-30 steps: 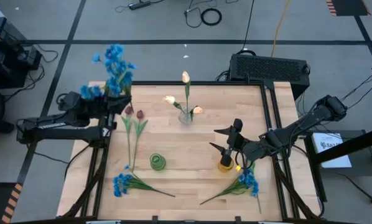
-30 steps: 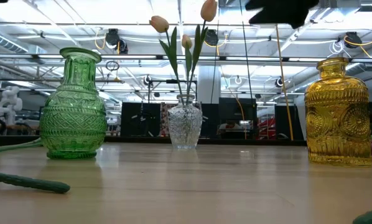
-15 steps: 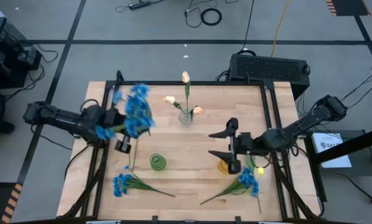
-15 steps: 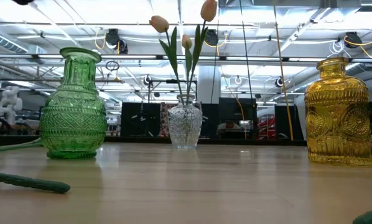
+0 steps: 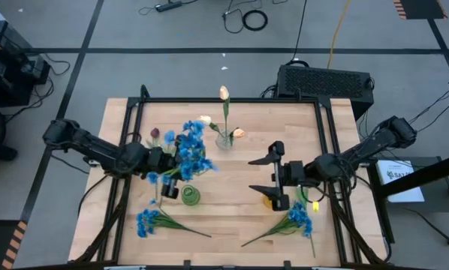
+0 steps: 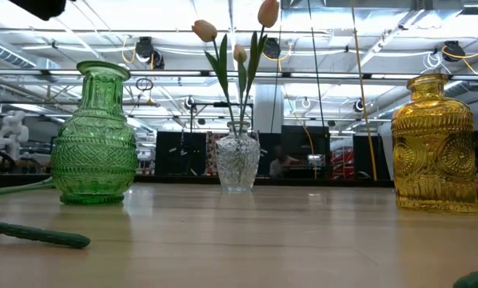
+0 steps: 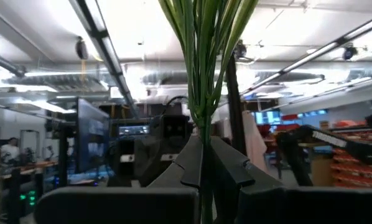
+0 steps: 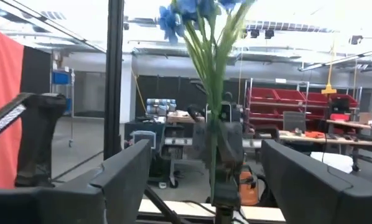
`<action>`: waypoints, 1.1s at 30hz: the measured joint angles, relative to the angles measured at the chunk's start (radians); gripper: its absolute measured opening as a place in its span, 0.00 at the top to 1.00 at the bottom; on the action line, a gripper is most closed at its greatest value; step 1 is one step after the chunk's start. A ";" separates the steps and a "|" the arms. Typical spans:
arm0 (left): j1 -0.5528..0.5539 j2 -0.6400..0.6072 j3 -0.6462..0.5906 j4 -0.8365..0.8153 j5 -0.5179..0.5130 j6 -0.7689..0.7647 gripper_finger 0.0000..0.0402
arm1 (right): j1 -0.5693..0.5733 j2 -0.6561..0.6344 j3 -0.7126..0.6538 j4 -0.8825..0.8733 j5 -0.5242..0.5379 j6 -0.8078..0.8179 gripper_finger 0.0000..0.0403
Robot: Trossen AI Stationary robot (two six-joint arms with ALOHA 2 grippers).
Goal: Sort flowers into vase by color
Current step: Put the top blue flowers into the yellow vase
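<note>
- Since one second before, the left gripper (image 5: 167,160) had carried its blue flowers (image 5: 188,152) from the tabletop's far left corner inward, so that they hung above the green vase (image 5: 191,196); the right gripper (image 5: 268,175) had drawn a little back from the yellow vase (image 5: 272,199) and its fingers had spread wider.
- Only the high view showed both arms together, and the loose flowers: one blue bunch (image 5: 151,220) lying at the near left, another blue bunch (image 5: 297,219) lying at the near right, and dark red tulips (image 5: 155,135) lying near the left arm.
- From the low view, the three vases stood in a row, well apart, and no gripper was clearly seen there.
- The left wrist view alone showed the grip: the left fingers (image 7: 236,180) were clamped together on the green stems (image 7: 201,74).
- In the right wrist view, the right fingers (image 8: 120,180) stood wide apart with nothing between them, and the other arm's blue flowers were seen farther off, upright.
- The clear vase (image 6: 237,160) held three cream-peach tulips (image 6: 205,30), upright.
- I could see no stems rising from the green vase or the yellow vase.
- The tabletop (image 5: 232,217) was of light wood.
</note>
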 joint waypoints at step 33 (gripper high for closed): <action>-0.021 0.195 0.113 -0.044 -0.030 0.052 0.96 | -0.136 0.211 0.270 -0.240 -0.136 0.146 0.17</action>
